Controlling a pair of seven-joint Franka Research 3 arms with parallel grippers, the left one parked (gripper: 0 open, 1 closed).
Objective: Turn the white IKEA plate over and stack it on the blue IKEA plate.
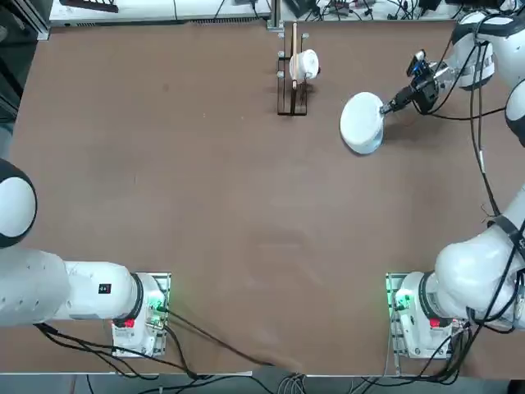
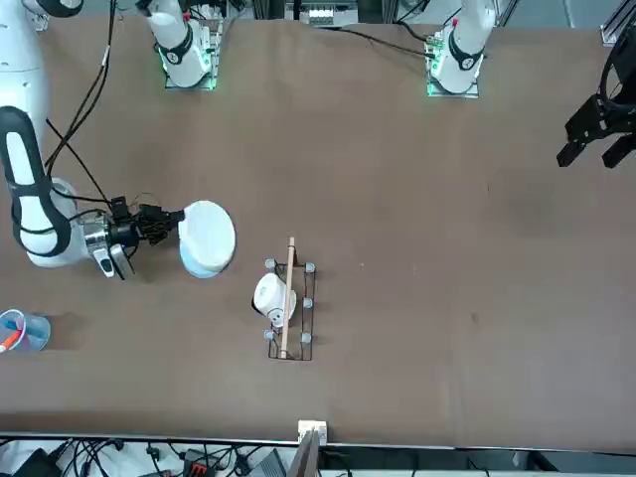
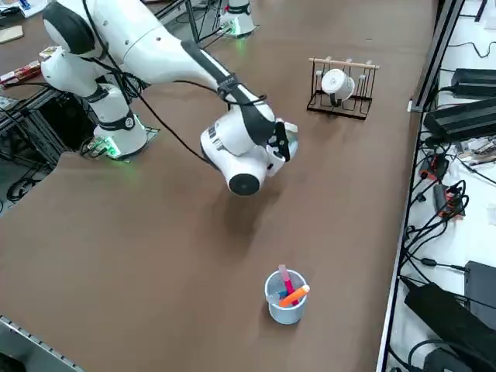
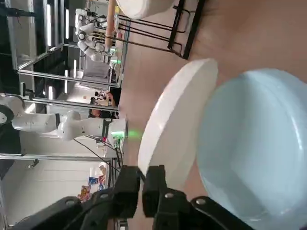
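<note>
Top view: we see right tool (image 1: 393,104) at edge of white IKEA plate (image 1: 362,120), far right part of worktop (image 1: 205,205), near wire rack (image 1: 292,78).

Front view: blue IKEA plate (image 2: 202,266) peeks beneath white one.

Wrist view: fingers almost together at white rim; pinching or releasing, we cannot tell. We judge plate light, stiff, slippery; take by rim. No readable writing.

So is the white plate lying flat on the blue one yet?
Not flat yet. In the wrist view the white plate is tilted over the blue plate, its rim at the right gripper.
</note>
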